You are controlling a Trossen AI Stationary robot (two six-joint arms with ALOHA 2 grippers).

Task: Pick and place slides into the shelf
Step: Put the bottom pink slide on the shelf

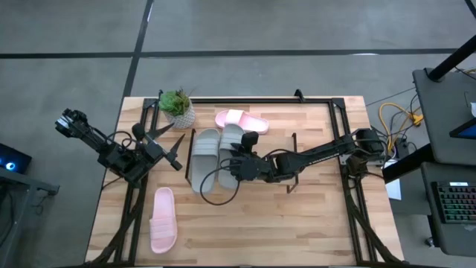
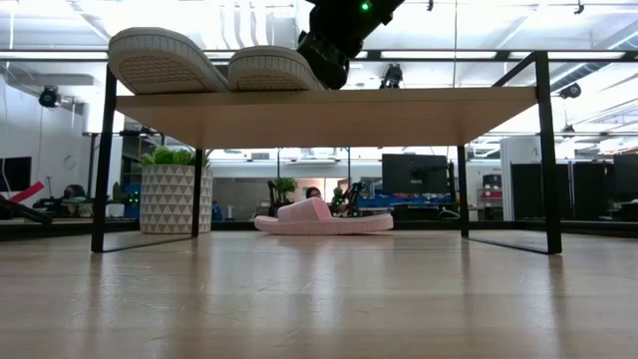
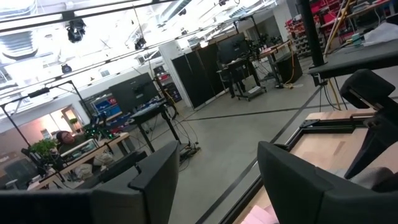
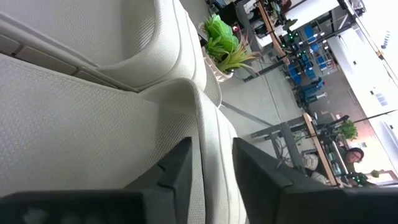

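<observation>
While its fingers straddle a grey slide's point(image 1: 232, 152) edge on the shelf point(image 1: 290, 181), the right end effector point(image 1: 236, 165) lets go of it.

light: bright, even, from ceiling lamps point(image 3: 76, 28) | glare: windows blown out (low view) | shadow: shelf point(image 2: 329, 112) underside dark | blur: table point(image 2: 319, 309) foreground soft, wrist-view fingers point(image 3: 155, 180) defocused
</observation>
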